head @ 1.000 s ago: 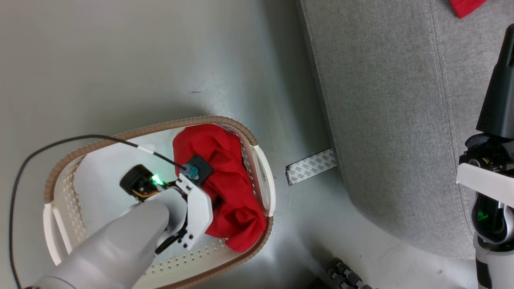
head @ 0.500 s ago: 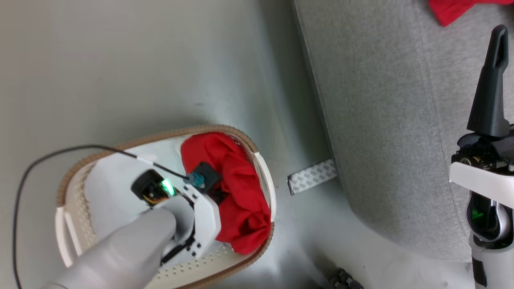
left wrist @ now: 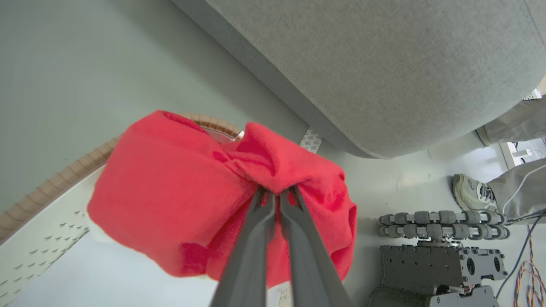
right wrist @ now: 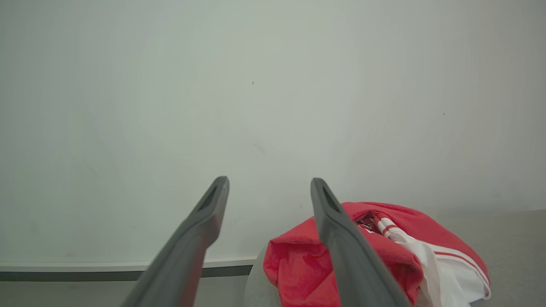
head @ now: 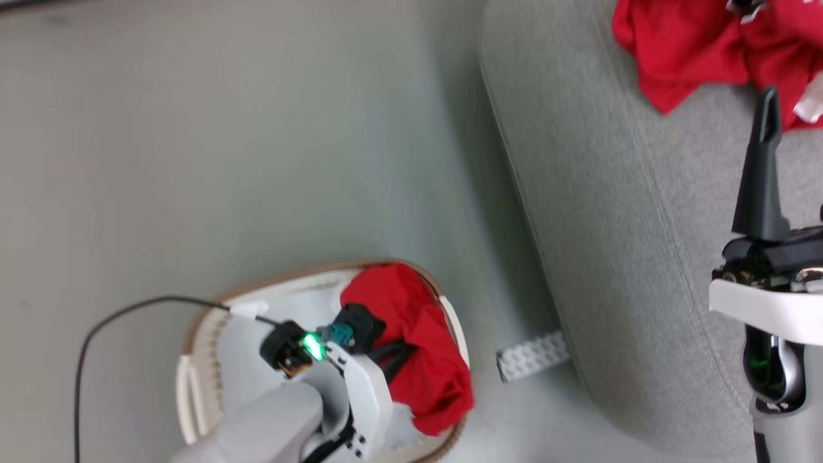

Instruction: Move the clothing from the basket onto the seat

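Red cloth is bunched between the fingers of our left gripper [left wrist: 277, 192], which are pressed together on a fold near the top of the red garment [left wrist: 179, 200]. That garment sits in the right end of the basket [left wrist: 64, 177], spilling against the rim. We cannot tell whether it is clear of the basket floor.

Our right gripper [right wrist: 268, 183] hangs over the seat [head: 611, 225] with its fingers spread and nothing between them. At the far end of the seat lies the striped garment [right wrist: 409, 251], red with white bands. We judge that part of the job is done and that this is the pick-up of a remaining piece.

The seat stands to the right of the basket and apart from it, with grey floor [head: 257, 161] and a strip of tape [head: 532, 355] between. The next move, we judge, calls for a lift high enough for the hanging cloth to clear the rim and the seat's rounded edge. After that comes a carry to the right and a release on bare upholstery. A thin pinch may slip, so we would raise it gently.
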{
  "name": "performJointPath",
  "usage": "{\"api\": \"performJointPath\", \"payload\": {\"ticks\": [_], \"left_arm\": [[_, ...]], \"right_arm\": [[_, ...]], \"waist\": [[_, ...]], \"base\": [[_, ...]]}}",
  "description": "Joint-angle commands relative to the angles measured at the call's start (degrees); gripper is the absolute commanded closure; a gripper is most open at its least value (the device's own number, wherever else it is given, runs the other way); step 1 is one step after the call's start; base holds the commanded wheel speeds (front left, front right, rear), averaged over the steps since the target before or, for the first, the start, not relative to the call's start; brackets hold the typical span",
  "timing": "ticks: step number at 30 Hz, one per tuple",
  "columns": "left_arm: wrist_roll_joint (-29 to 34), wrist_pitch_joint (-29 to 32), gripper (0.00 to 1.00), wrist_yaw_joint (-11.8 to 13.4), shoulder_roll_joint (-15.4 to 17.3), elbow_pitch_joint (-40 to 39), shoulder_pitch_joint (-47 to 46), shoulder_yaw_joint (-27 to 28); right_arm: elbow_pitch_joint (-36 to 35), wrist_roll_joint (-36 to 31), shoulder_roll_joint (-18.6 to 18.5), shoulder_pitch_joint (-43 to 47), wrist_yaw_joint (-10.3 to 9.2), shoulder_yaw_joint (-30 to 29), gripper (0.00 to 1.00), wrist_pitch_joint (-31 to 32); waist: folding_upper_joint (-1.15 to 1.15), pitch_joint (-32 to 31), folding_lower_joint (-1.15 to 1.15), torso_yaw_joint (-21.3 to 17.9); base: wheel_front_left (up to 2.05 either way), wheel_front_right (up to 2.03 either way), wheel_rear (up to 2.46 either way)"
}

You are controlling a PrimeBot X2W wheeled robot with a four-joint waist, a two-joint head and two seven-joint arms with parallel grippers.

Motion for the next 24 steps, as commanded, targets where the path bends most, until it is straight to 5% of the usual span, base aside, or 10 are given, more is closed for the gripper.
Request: {"api": "performJointPath", "payload": {"ticks": [1,11,24], "left_arm": [[-1.37,-1.09,1.00,0.05,-0.41,-0.10,1.28,-0.07],[-6.67,-5.74,1.00,0.06,-2.17,-1.18,4.66,1.68],[-1.11,-6.00,1.00,1.72,-0.28,-12.08,10.12,16.46]], "right_arm": [[0.55,-0.77,-0.07,1.08,-0.15,-0.31,0.00,-0.10],[4.93,-2.71,-0.09,5.34,-0.15,-0.31,0.00,-0.10],[10.16,-1.50,-0.09,11.27,-0.15,1.35,0.00,-0.10]], "waist": [[0.00,-5.33,0.00,3.25],[0.00,-17.40,0.00,8.40],[0.00,-29.41,0.00,13.63]], "base": [[0.00,0.00,0.00],[0.00,0.00,0.00],[0.00,0.00,0.00]]}}
